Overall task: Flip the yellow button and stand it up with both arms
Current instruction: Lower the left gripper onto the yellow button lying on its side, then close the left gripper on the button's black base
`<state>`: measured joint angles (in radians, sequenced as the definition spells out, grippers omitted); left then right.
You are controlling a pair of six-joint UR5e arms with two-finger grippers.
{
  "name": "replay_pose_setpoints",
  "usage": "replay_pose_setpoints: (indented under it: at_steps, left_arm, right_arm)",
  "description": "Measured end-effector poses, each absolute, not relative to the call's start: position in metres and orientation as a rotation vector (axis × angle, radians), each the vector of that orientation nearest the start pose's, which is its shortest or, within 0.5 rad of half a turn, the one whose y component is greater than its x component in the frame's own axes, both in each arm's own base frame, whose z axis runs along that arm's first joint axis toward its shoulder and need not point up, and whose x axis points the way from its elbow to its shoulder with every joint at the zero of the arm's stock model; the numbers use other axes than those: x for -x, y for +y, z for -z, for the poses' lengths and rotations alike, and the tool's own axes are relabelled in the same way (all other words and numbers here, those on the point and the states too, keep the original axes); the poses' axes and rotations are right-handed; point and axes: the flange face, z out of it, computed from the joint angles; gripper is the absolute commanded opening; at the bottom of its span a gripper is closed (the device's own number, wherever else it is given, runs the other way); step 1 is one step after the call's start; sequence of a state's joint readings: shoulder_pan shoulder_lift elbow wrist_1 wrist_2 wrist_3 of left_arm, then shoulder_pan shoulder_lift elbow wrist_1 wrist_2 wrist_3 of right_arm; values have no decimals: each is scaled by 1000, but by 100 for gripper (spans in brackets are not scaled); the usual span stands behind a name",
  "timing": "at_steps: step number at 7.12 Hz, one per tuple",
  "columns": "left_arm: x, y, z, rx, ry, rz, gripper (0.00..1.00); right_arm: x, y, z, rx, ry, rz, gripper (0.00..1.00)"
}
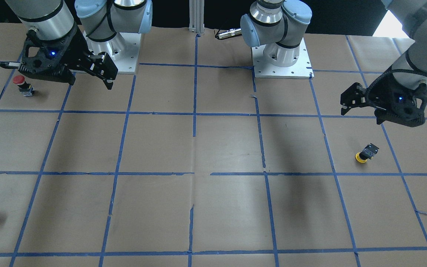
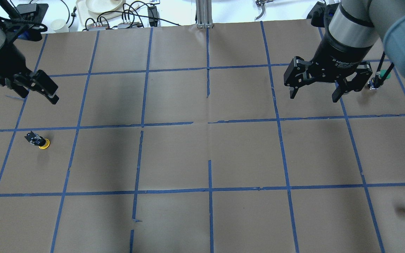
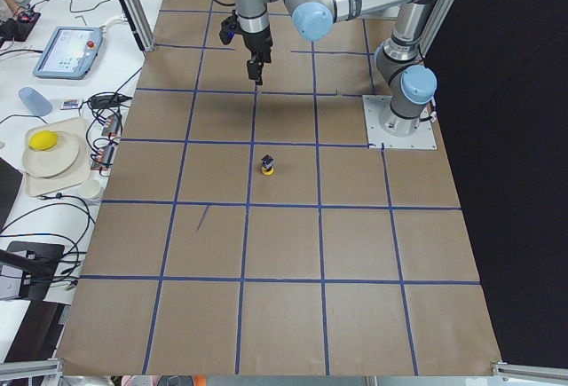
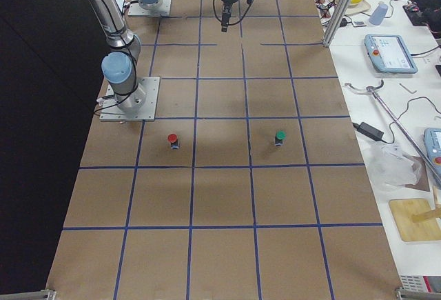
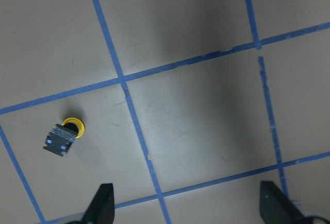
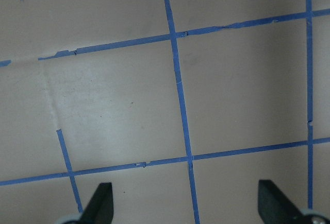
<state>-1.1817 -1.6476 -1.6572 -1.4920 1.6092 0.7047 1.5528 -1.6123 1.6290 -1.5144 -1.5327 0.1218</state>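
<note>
Inspecting the scene, you have the yellow button (image 1: 365, 152) on the table (image 1: 213, 148), out from the left arm's base plate (image 1: 282, 59) toward the operators' edge and toward the table's left end. It appears to lie on its side, though a lean cannot be ruled out. The left gripper (image 1: 347, 103) hangs in the air on that same side of the plate, fingers apart, empty and clear of the button. The right gripper (image 2: 314, 95) is well beyond the plate on its other side, fingers spread wide, also empty.

Risks, as judged:
- The button is far smaller than either gripper. An off-centre descent would likely knock it aside, and the round cap would let it roll.
- Passing so small a part between grippers leaves little surface for the second grip, so you risk finger clash or a drop.
- Releasing before the body sits flat would probably tip it.
- The red button (image 1: 21, 83), far past the plate beside the right gripper, may lie in that arm's sweep.
</note>
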Motion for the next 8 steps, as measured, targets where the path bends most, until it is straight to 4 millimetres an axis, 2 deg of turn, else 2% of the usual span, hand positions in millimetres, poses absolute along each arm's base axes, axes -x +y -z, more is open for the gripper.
replay_pose_setpoints:
  at_steps: [1,2,3,5,7,8]
  left_arm:
    - [-111,-520,-384,-591,3093,-119,99]
    - [-136,-515,-351,-689,3066,-100,99]
    - [-150,-511,-321,-808,3009,-89,99]
    - [-173,-504,-273,-992,2889,-103,99]
    - [-207,-492,-241,-1030,2942,-78,94]
    - [-213,-489,-231,-1020,2981,-55,94]
  right_arm:
    - [-128,-475,-470,-222,3097,-102,100]
    - [-127,-479,-470,-223,3100,-71,100]
    - [-126,-482,-469,-225,3098,-51,100]
    - [-124,-485,-466,-230,3092,-39,100]
    - [-127,-485,-468,-232,3075,-23,100]
    - [-132,-482,-475,-224,3040,-12,100]
